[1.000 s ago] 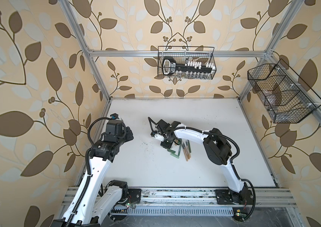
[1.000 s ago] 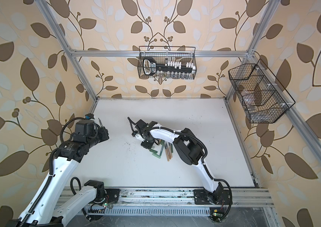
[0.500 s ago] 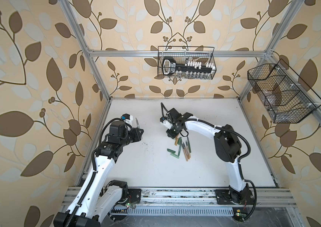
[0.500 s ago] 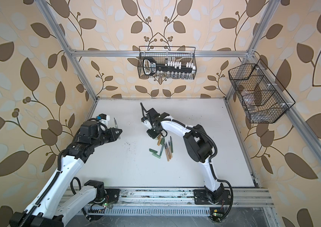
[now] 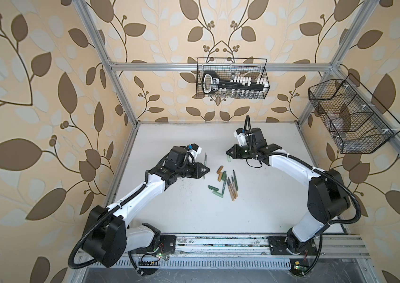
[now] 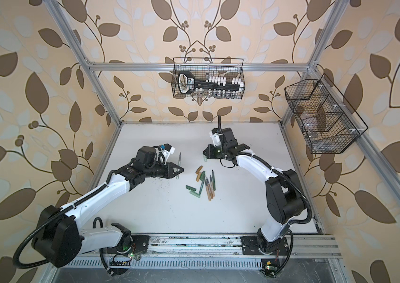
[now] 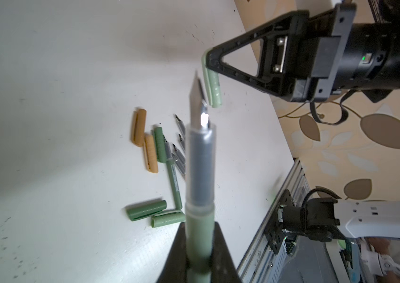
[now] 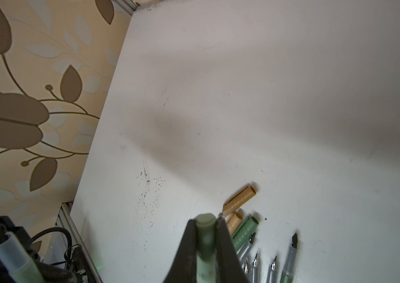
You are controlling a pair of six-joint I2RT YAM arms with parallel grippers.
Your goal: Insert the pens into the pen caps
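Only the left wrist view shows the nib clearly: the left jaws clench a pale green pen (image 7: 200,171), the right jaws grip a mint cap (image 7: 213,88). Both top views put the pen left of the loose pile (image 5: 224,183) on the table (image 5: 255,215), the cap beyond it. In the right wrist view the jaws hide most of the cap.

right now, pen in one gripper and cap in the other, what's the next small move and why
Probably ease the right gripper and its cap toward the left gripper, lining the cap up with the pen. Both are gripped, but both top views show a gap between them, and the cap hangs off the pen's axis. Which cap end is open I cannot tell.
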